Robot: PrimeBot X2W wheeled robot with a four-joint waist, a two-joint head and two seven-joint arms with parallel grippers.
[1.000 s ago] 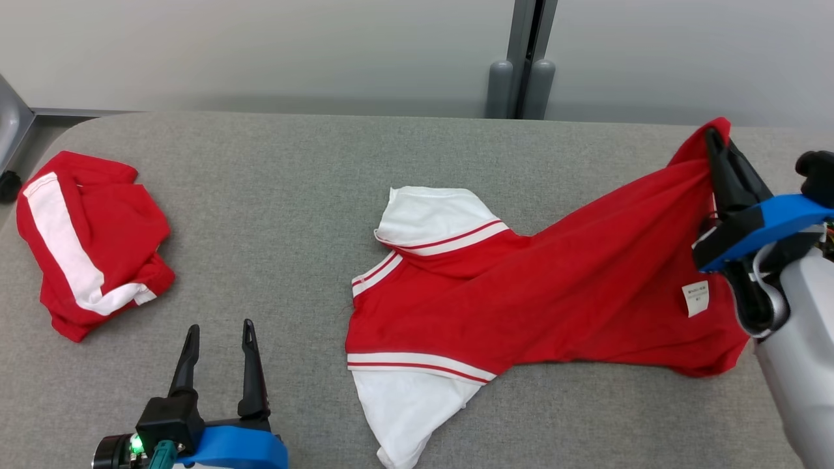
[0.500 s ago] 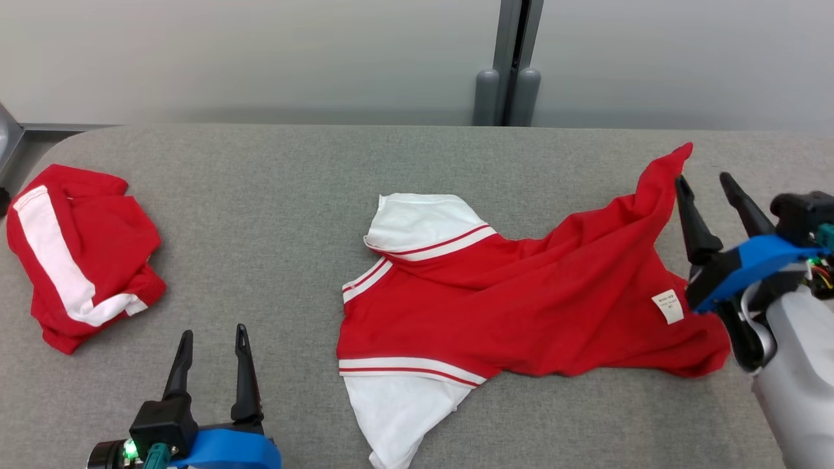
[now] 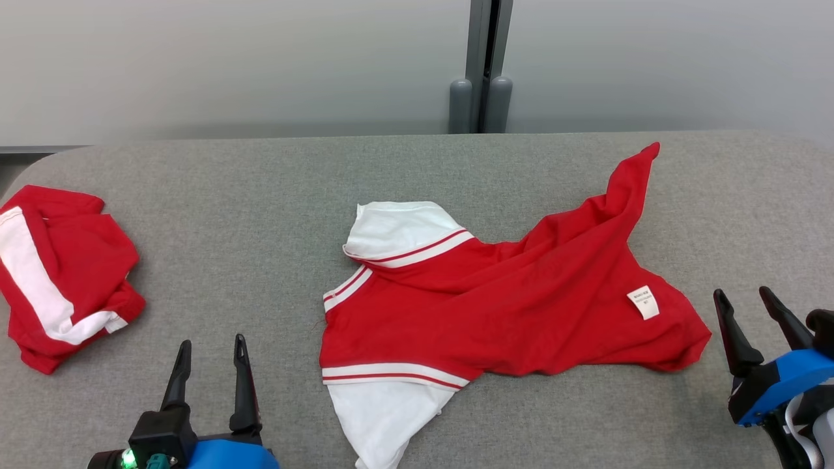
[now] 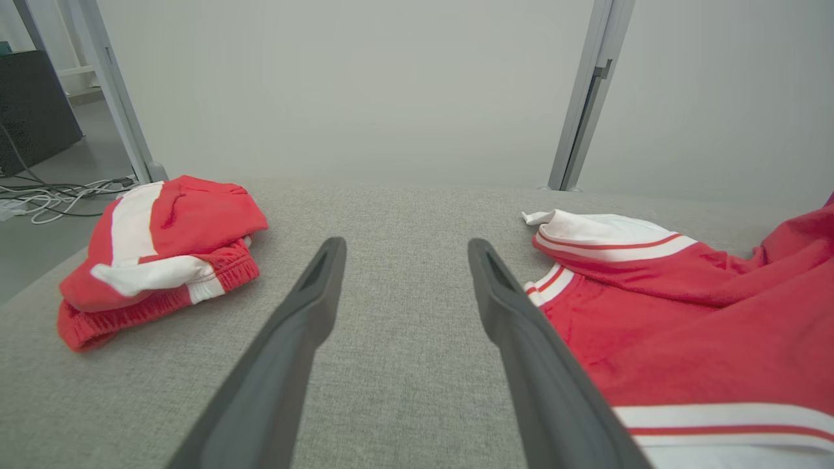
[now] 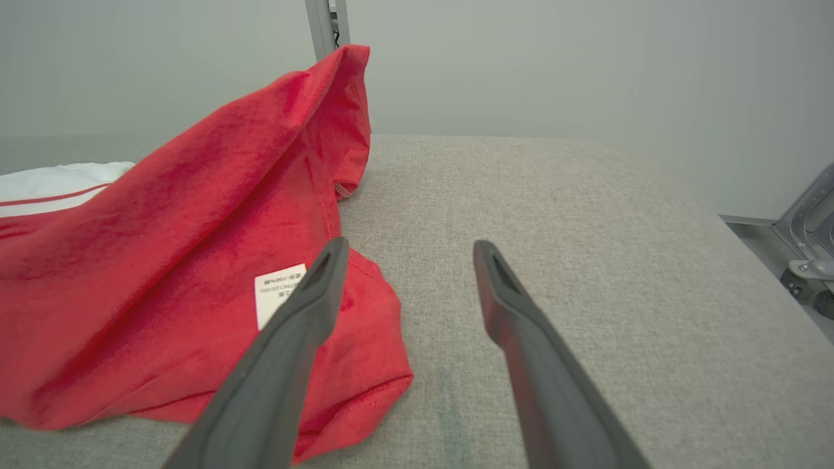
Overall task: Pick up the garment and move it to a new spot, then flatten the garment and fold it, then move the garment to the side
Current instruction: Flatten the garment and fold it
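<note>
While its fingers stand apart and empty, the right hand (image 3: 741, 292) sits just beside the shirt (image 3: 495, 306), which lies rumpled mid-tabletop (image 3: 260, 189), one corner peaked up. The left hand (image 3: 214, 340), also spread and empty, is between shirt and shorts (image 3: 58, 273).

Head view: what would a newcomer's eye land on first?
The red and white shirt lies rumpled mid-table, its far right corner standing in a peak. A bundled red garment sits at the left end of the grey table; the left gripper and right gripper stand open and empty near the front edge.
</note>
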